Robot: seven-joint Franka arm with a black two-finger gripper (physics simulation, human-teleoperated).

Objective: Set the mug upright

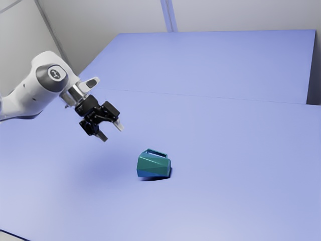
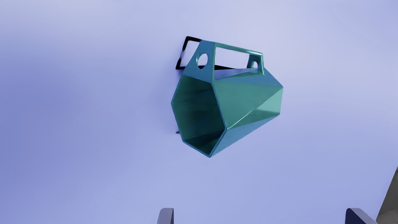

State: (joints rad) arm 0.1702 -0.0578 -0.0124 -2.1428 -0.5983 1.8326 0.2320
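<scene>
Teal mug [image 2: 248, 96] is lying on its side, ahead of and below the gripper [image 1: 112, 134]; its mouth is facing back toward the widely parted, empty fingers [image 2: 166, 217], its base pointing away.

Pale walls [image 1: 115, 15] show an unidentifiable indoor room.

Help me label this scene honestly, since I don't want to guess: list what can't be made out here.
- Side of the mug lying against the table: hidden under its own body in both views.
- Outer face of its bottom: turned away behind the body, wrist view.
- Depths of its inside: lost in dark shade, wrist view.
- Rear of the fingers: cut off by the wrist view's bottom edge.
- Arm's mount: past the exterior view's left edge.
</scene>
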